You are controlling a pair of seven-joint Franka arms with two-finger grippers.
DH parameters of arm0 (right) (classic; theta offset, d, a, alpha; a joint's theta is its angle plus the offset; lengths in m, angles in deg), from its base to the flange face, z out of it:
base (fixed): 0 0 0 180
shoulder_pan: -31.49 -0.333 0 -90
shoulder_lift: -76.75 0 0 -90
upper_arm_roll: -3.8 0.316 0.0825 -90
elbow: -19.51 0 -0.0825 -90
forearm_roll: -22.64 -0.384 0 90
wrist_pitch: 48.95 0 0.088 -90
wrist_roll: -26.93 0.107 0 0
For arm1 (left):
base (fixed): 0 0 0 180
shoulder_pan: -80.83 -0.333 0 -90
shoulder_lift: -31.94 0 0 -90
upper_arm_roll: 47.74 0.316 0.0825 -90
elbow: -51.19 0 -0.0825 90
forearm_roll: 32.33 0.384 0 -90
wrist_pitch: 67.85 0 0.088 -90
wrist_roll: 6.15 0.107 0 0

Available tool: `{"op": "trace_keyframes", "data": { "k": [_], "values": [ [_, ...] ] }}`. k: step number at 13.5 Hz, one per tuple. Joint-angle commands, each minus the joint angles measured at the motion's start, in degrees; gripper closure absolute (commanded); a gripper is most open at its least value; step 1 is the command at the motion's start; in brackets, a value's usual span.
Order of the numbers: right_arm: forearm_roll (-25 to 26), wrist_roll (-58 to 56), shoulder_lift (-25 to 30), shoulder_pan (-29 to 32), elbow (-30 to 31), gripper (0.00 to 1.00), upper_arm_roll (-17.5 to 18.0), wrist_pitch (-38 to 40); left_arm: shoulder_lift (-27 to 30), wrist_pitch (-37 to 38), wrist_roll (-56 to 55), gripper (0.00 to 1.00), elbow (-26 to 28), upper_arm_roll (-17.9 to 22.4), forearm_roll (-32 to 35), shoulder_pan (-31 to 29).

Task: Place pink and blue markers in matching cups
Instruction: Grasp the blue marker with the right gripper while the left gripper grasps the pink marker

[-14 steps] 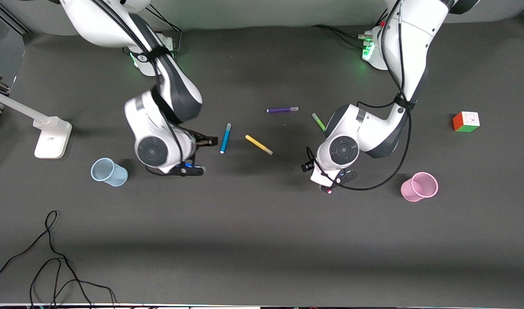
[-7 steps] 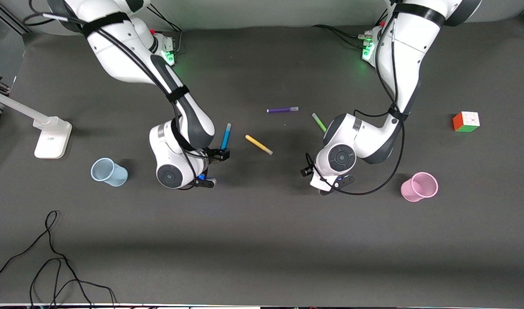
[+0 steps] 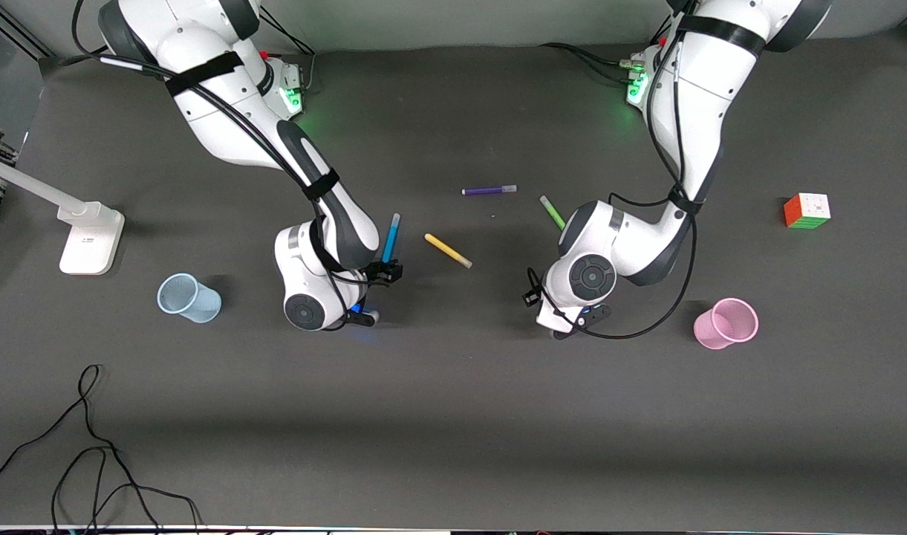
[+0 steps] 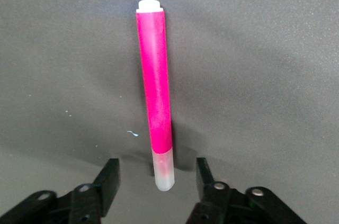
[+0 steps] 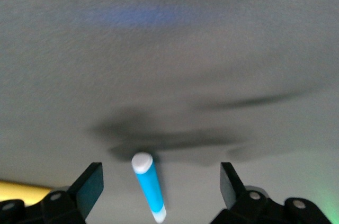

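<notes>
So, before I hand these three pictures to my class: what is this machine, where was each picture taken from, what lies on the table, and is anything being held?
These are two robot arms, each ending in a two-finger gripper. The wide picture looks down from a high camera facing them. The other two come from cameras on the wrists.

On the dark table lie a blue marker, yellow marker, purple marker and green marker, plus a blue cup, a pink cup, a colour cube and a white stand.

Nothing is held yet. The left gripper is open around the pink marker; the right gripper is open around the blue one.
</notes>
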State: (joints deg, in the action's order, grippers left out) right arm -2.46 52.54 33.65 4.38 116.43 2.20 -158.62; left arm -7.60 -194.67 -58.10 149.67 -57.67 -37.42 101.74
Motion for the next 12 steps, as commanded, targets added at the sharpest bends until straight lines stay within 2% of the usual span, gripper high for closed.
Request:
{"op": "trace_keyframes", "data": {
  "k": [1, 3, 5, 7, 10, 12],
  "values": [
    [-2.15, 1.19, 0.30, -0.40, 1.60, 0.20, 0.81, -2.22, -0.72, -0.28, -0.52, 0.48, -0.74, 0.09, -0.53, 0.19],
    [-2.24, 1.11, 0.39, -0.40, 1.95, 0.33, 0.81, -2.22, -0.72, -0.28, -0.52, 0.64, -0.74, 0.09, -0.53, 0.19],
    [-2.24, 1.11, 0.48, -0.40, 2.04, 0.45, 0.90, -2.04, -0.72, -0.28, -0.43, 0.75, -0.74, 0.09, -0.53, 0.19],
    [-2.33, 1.11, 0.65, -0.31, 2.04, 0.59, 0.90, -1.78, -0.63, -0.19, -0.43, 0.98, -0.74, 0.09, -0.53, 0.19],
    [-3.73, 0.93, 1.44, -0.31, 2.04, 0.79, 0.90, -1.16, 1.29, 1.30, -0.78, 1.00, -1.01, 0.09, -0.53, -0.16],
    [-3.73, 1.46, 2.06, -0.22, 1.87, 0.90, 0.98, -0.38, 4.54, 9.43, -0.17, 1.00, -3.27, 0.18, -0.53, -1.73]
  ]
}}
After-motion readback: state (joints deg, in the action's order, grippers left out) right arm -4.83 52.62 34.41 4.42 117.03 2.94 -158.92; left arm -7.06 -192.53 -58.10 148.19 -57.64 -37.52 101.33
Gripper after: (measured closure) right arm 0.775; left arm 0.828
